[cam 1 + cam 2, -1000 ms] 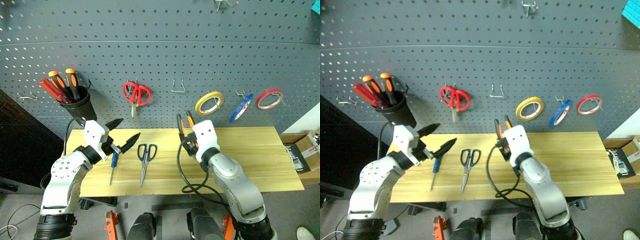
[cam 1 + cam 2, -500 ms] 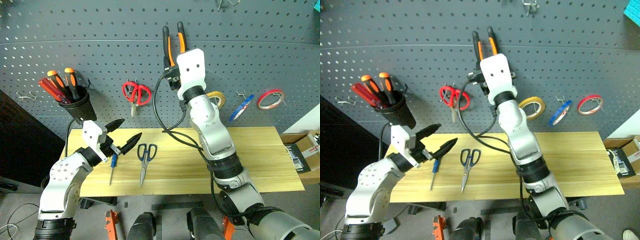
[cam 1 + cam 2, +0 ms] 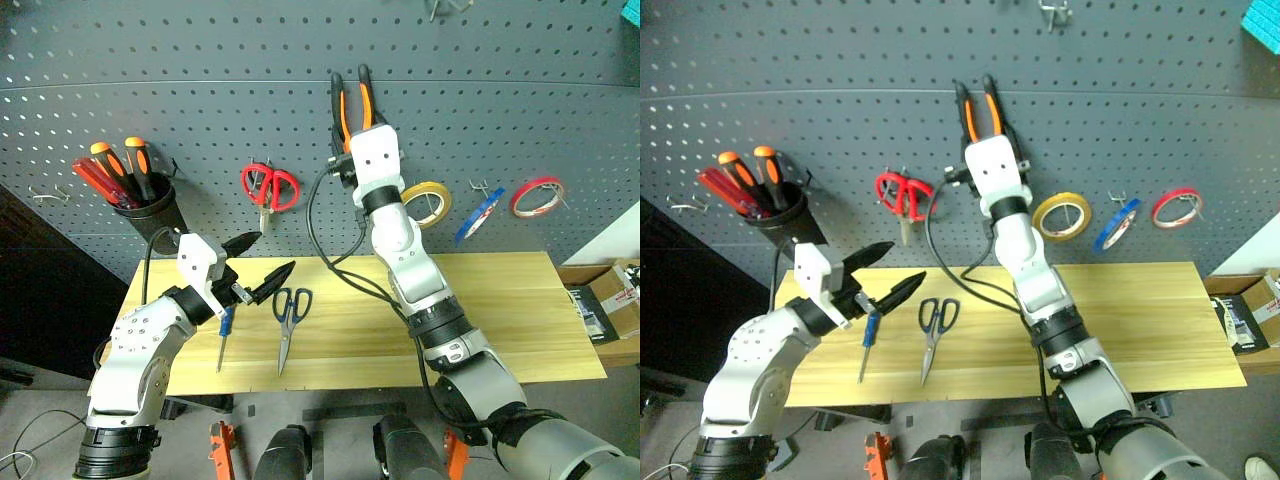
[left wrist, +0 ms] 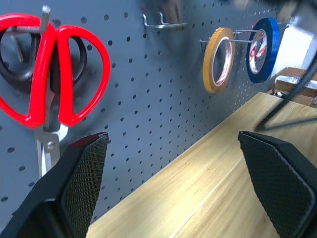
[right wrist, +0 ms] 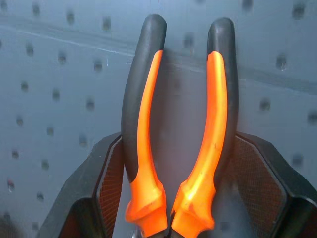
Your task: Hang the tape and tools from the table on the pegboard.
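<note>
Moved: right gripper (image 3: 352,118) raised from table (image 3: 500,300) to pegboard (image 3: 200,60), upper centre.
Hidden: pliers (image 5: 181,134) head, behind fingers.
Right gripper: clamped on pliers.
Left gripper (image 3: 262,266): apart, empty.

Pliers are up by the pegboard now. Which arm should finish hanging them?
The right. The right gripper already holds the pliers handles-up against the pegboard, above the bare hook beside the red scissors. The left gripper is open over the table, near the screwdriver.
</note>
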